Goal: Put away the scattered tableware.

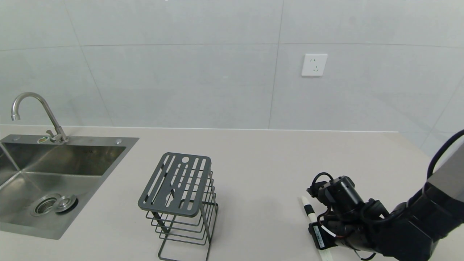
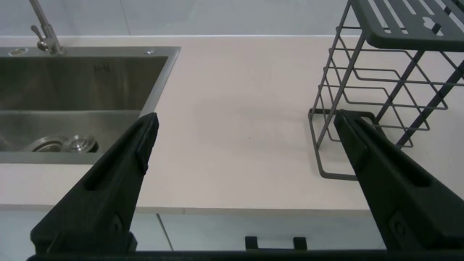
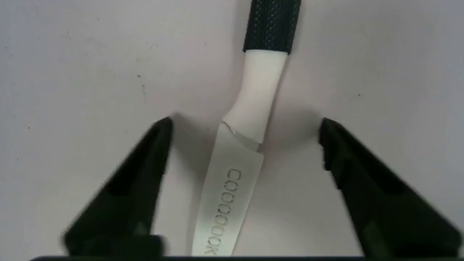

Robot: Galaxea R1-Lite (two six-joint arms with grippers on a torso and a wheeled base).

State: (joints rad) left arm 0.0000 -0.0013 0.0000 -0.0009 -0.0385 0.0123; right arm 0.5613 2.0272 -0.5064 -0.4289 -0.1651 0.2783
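One line of dark printed lettering lengthwise on the white knife blade [image 3: 225,199]

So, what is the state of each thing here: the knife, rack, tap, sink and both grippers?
Knife: lying flat on the counter, not gripped.
Rack: upright, empty.
Tap: no water running.
Sink: no dishes inside.
Left gripper: fingers open, holding nothing.
Right gripper: fingers open, astride the knife.

Noted a white knife [image 1: 310,214] [image 3: 241,134] with a black band on its handle, lying flat on the table [image 1: 261,163], handle toward the wall. Saw a dark slotted wire rack [image 1: 175,186] [image 2: 406,22] standing upright, well apart on its left.
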